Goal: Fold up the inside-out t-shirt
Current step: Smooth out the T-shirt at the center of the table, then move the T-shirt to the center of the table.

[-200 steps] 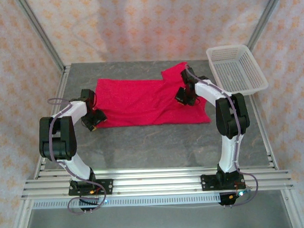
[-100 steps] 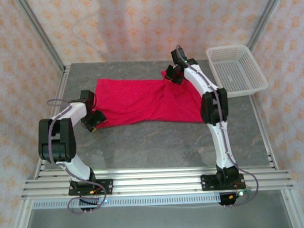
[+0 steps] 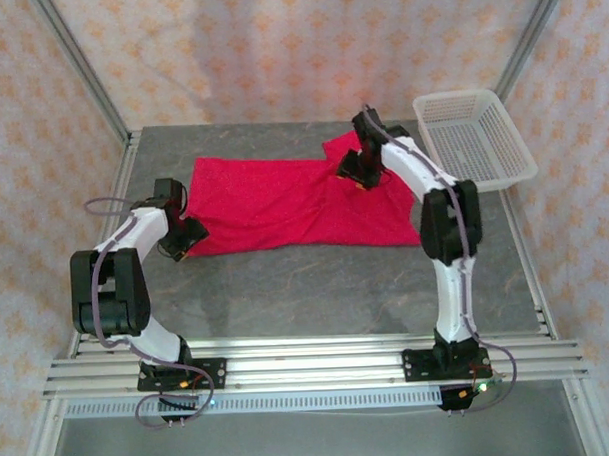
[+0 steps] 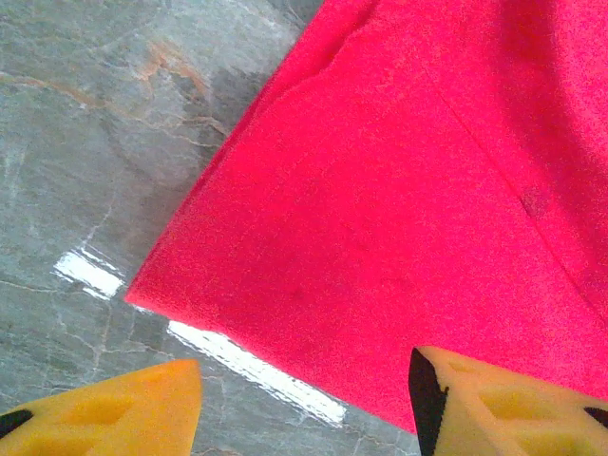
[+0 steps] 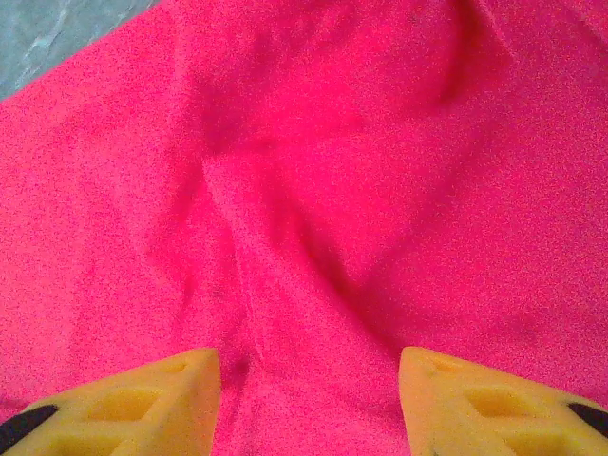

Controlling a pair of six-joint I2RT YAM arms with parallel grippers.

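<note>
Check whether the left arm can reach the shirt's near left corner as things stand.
Probably yes. The left tool stands open right at that corner of the t-shirt, with bare table beside it and nothing in between.

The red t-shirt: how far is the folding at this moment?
Done: the t-shirt lies folded in half lengthwise, mostly flat on the table, one sleeve sticking out at the far right. In hand: nothing is gripped; the left gripper hangs open at the near left corner, and the right gripper is open over wrinkled cloth near that sleeve. Left: the further folds.
</note>
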